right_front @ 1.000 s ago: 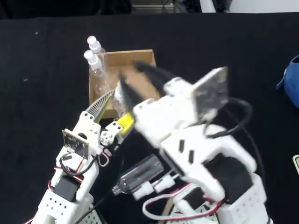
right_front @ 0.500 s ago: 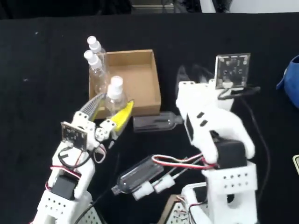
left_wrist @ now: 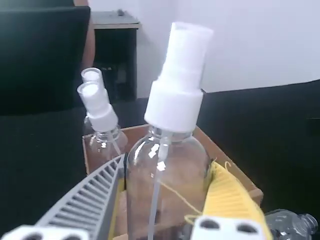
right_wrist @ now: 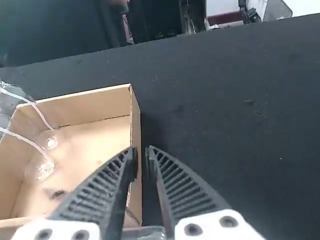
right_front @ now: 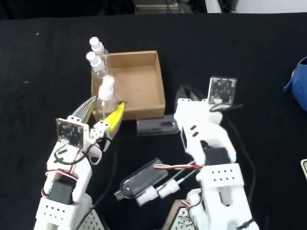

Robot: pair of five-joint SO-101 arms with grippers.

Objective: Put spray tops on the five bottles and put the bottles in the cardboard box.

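My left gripper (right_front: pixel 108 103) is shut on a clear bottle (right_front: pixel 106 96) that carries a white spray top, held upright at the near left corner of the cardboard box (right_front: pixel 139 62). In the left wrist view that bottle (left_wrist: pixel 167 175) stands between the grey finger (left_wrist: pixel 90 205) and the yellow one. Its base is hidden. Two more topped bottles (right_front: pixel 95 55) stand along the box's left wall. A topless bottle (right_front: pixel 156 126) lies just outside the near wall. My right gripper (right_front: pixel 184 92) hangs to the right of the box, shut (right_wrist: pixel 141 155) and holding nothing.
Another clear bottle (right_front: pixel 143 178) lies between the two arm bases, with white pieces (right_front: pixel 158 191) and red wires beside it. A blue object (right_front: pixel 298 86) sits at the table's right edge. Black tabletop stretches beyond and to the right of the box.
My right arm has swung back from over the box to its right side. My left gripper has shifted a little left with the topped bottle.
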